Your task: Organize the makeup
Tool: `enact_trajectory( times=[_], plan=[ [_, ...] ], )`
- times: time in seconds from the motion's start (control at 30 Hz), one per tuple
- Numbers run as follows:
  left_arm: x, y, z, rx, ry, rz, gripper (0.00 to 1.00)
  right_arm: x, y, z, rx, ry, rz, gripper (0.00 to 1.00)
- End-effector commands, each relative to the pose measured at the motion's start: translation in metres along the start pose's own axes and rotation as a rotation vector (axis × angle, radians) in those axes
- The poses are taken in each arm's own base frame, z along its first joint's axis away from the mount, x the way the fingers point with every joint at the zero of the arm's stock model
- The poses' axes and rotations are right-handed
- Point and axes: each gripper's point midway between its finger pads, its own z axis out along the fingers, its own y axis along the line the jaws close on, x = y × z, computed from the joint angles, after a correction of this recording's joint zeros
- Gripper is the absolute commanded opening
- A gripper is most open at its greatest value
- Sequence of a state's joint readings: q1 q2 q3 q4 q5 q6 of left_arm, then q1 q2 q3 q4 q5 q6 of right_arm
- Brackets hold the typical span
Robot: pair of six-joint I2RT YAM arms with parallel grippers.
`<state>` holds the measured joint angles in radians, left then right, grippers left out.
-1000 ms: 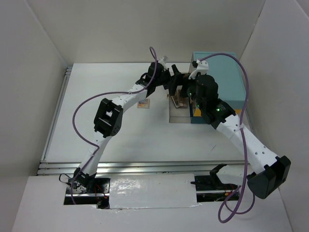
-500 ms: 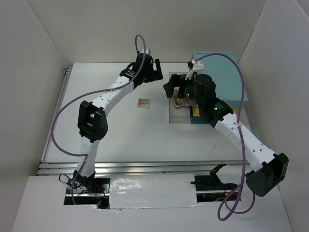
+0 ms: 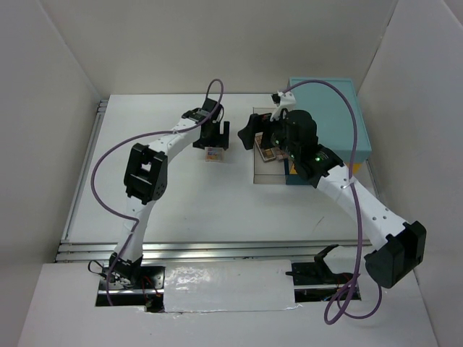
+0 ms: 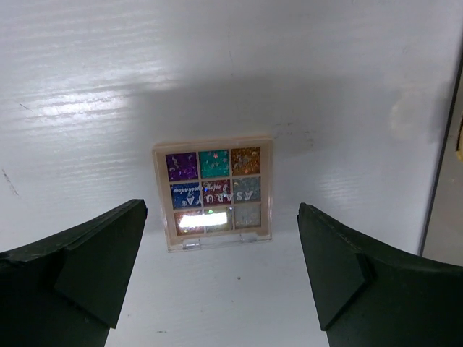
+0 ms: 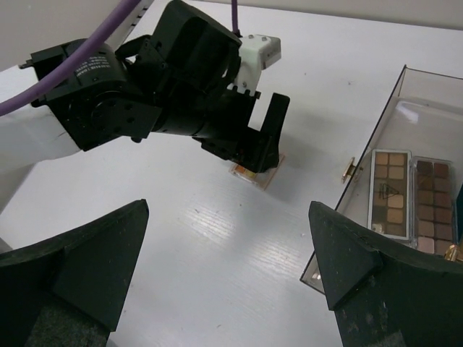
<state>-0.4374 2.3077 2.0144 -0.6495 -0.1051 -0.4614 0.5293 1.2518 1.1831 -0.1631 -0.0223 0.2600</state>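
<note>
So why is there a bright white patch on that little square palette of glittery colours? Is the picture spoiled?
Left wrist view: it is glare on the small square glitter eyeshadow palette, washing out parts of two pans; a soft shadow darkens the white table beyond. Right wrist view: that palette sits shadowed, half hidden under the left gripper.

In the right wrist view the left gripper [image 5: 262,148] covers about half of the small palette [image 5: 256,176]; its near side shows. The tray [image 5: 362,148] runs off the right edge, where a gold item [image 5: 454,251] is cut too short to name. From above, the right gripper [image 3: 260,137] hides part of the tray, its contents too small to tell.
</note>
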Motion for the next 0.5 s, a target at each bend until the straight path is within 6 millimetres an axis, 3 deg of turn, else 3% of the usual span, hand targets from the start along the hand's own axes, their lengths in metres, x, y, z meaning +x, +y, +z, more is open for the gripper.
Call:
enact_trajectory(
  times=[0.0, 0.17, 0.47],
  plan=[
    [0.005, -0.001, -0.003, 0.036, 0.016, 0.033, 1.0, -0.013, 0.006, 0.003, -0.037, -0.045, -0.02, 1.0],
    [0.021, 0.001, 0.011, 0.02, 0.051, 0.029, 0.99, -0.01, 0.009, 0.006, -0.057, -0.03, -0.023, 1.0],
    [0.046, 0.03, 0.027, -0.194, 0.092, 0.022, 0.96, -0.014, 0.01, 0.003, -0.059, -0.048, -0.031, 1.0]
  ],
)
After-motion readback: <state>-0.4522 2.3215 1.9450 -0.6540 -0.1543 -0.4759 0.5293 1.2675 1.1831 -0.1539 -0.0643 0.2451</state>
